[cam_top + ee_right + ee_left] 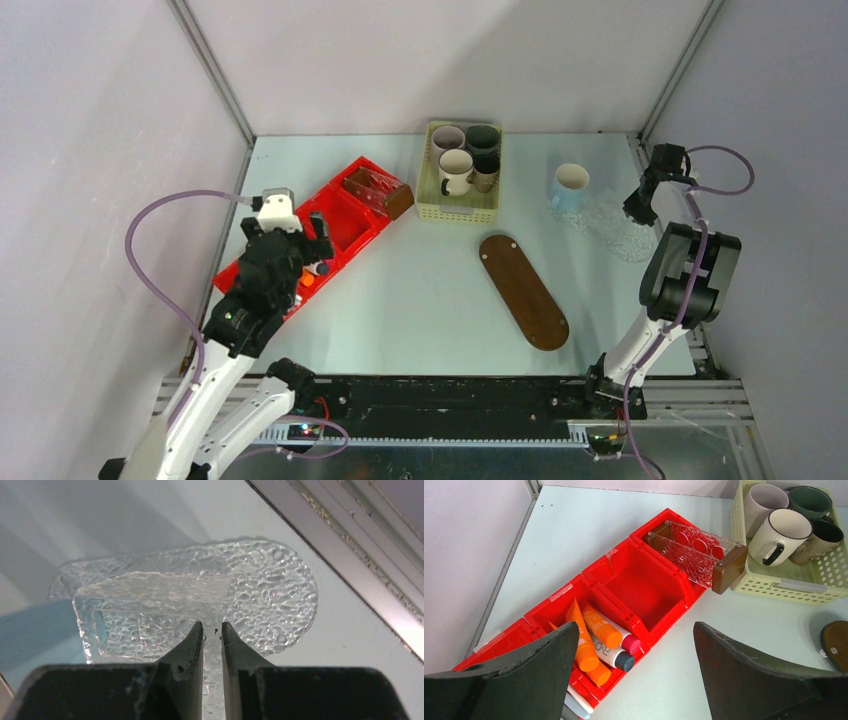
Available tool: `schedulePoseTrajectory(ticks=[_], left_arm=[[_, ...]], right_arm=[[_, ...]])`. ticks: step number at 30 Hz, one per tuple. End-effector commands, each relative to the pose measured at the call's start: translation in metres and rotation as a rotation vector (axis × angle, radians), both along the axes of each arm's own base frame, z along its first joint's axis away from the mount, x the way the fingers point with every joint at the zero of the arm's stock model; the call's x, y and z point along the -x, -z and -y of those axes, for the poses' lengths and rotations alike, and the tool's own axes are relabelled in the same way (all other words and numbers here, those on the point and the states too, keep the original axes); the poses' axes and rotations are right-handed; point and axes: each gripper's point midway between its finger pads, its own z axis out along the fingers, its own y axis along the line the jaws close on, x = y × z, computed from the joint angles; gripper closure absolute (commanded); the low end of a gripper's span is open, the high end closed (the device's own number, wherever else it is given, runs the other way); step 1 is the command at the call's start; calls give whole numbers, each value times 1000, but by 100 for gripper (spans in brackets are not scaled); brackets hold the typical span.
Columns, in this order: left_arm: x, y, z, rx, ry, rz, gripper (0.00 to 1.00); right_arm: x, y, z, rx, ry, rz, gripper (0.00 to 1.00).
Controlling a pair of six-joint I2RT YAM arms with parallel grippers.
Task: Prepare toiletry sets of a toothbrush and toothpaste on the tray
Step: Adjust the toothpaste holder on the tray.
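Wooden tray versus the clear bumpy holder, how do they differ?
The wooden tray is dark brown; the clear holder is see-through and bumpy. The wooden tray lies flat and untouched; the clear holder has an upright wall, pinched by the right gripper. Both have rounded ends.

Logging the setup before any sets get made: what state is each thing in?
Dark brown oval wooden tray: bare, flat.
Red compartmented plastic bin: tubes in one compartment, next one empty.
Pale yellow mesh basket: four mugs upright.
Light blue mug: upright, outside basket.
Left gripper: open.
Right gripper: pinching clear textured plastic stand.
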Motion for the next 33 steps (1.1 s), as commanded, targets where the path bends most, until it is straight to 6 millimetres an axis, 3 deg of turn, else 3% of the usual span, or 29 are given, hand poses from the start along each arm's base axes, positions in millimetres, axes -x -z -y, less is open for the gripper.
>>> schedulePoseTrajectory(ticks=[1, 6, 14, 26, 33], left_arm=[[-3, 3, -1, -10, -4, 3, 9], [-4, 4, -1, -13, 0, -2, 9], [-4, 5, 0, -14, 2, -6, 9], [-5, 6, 0, -14, 3, -8, 8], [-5, 6, 0, -14, 3, -8, 9]], right_arm=[[-27, -17, 1, 20, -182, 42, 100], [-41, -15, -9, -18, -314, 36, 100], [-48, -11, -20, -78, -355, 60, 100], [-33, -9, -1, -79, -248, 27, 100], [-29, -8, 0, -84, -226, 18, 100]])
